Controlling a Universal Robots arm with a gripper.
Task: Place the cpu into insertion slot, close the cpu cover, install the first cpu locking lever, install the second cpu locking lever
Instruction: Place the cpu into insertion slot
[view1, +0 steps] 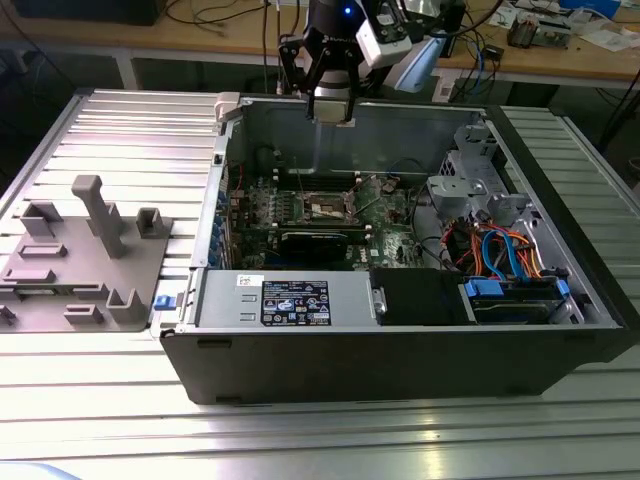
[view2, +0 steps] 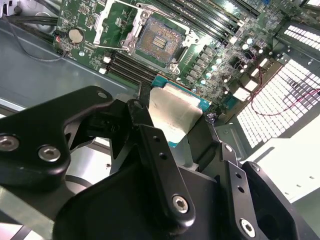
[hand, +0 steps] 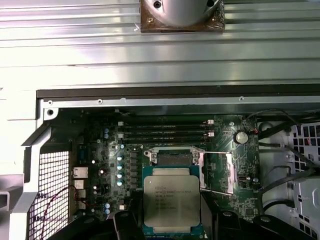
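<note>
My gripper (view2: 175, 125) is shut on the cpu (view2: 172, 112), a flat square chip with a silvery top on a green-edged base, pinched by its two sides. In the first wrist view the cpu (hand: 172, 202) hangs over the green board, covering the near part of the insertion slot (hand: 172, 156). The slot (view2: 159, 41) lies bare, its dark centre inside a metal rim. The cpu cover (hand: 230, 167) stands swung open beside it, with thin wire levers close by. In the exterior view my gripper (view1: 331, 108) hovers at the case's far wall, above and behind the slot (view1: 325, 207).
The open computer case (view1: 400, 360) lies on a slatted aluminium table. Inside are a grey power supply (view1: 285, 300), a black card (view1: 315, 240), and a drive cage with blue and orange cables (view1: 500, 250). A grey fixture (view1: 80, 260) sits at the exterior view's left.
</note>
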